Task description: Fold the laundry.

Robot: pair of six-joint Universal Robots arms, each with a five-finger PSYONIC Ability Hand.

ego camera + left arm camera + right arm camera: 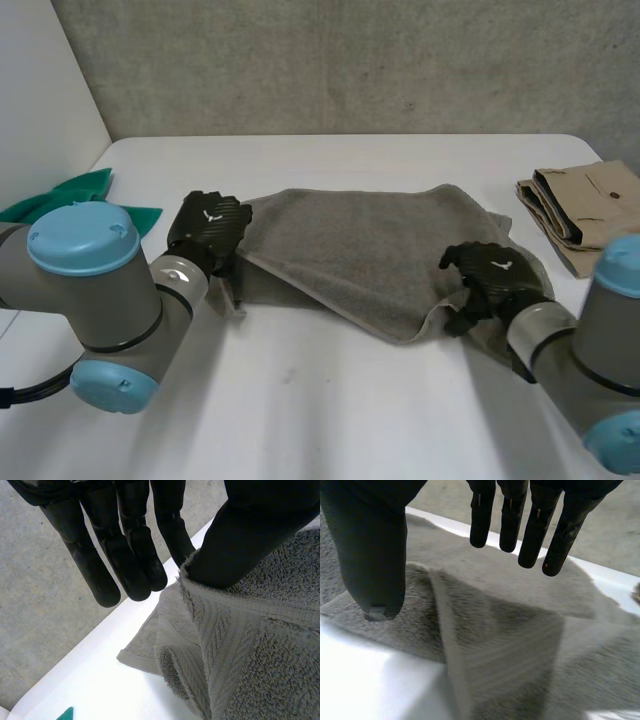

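Towel point(370, 250), grey and thick, lies spread and rumpled across the middle of the white table point(330, 410), its long side running from one hand to the other. The left arm point(100, 290) comes in low from the near left, and the left hand point(208, 228) sits at the towel's left end with its back turned up. In the left wrist view the fingers point(125, 555) are straight and held close together. The thumb point(245, 540) stands across from them, and the towel's hemmed edge is caught between the thumb and the finger next to it. That end is raised off the table and hangs in loose folds under the palm. The right arm point(600, 340) reaches in from the near right, and the right hand point(490, 275) is over the towel's near right corner, where the cloth bunches into a turned-up flap. In the right wrist view its fingers point(535, 535) are straight, a little apart and free of the cloth, with the thumb well to one side. A raised ridge of towel runs under the palm, and I cannot tell whether the thumb tip touches the cloth. A folded beige garment point(590, 205) lies at the table's far right, apart from the towel. A green cloth point(75, 195) lies at the far left edge.
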